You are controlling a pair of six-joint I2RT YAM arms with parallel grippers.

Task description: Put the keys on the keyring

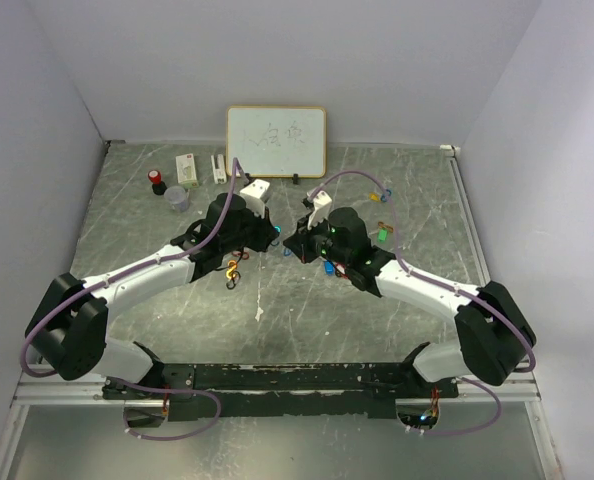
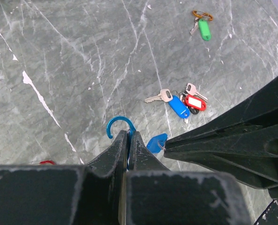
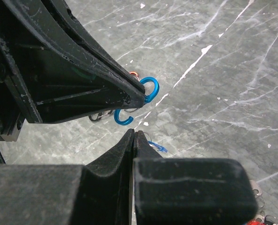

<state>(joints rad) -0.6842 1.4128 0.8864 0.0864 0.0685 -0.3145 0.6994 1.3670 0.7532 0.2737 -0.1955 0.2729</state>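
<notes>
Left fingers (image 2: 112,152) pinch blue keyring (image 2: 120,123); blue key (image 2: 157,142) just beside.

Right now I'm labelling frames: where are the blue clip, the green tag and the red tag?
Blue clip (image 2: 119,118): left wrist view, top of its hook.
Green tag (image 2: 204,29): left wrist view, middle of its body.
Red tag (image 2: 195,102): left wrist view, its white label.

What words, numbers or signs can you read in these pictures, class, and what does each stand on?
Whiteboard: a few dark handwritten marks, too blurred to read.
White box: markings on its face, too small to read.
Red key tag: white label insert, no writing visible.
No text in any view can be quoted.
</notes>
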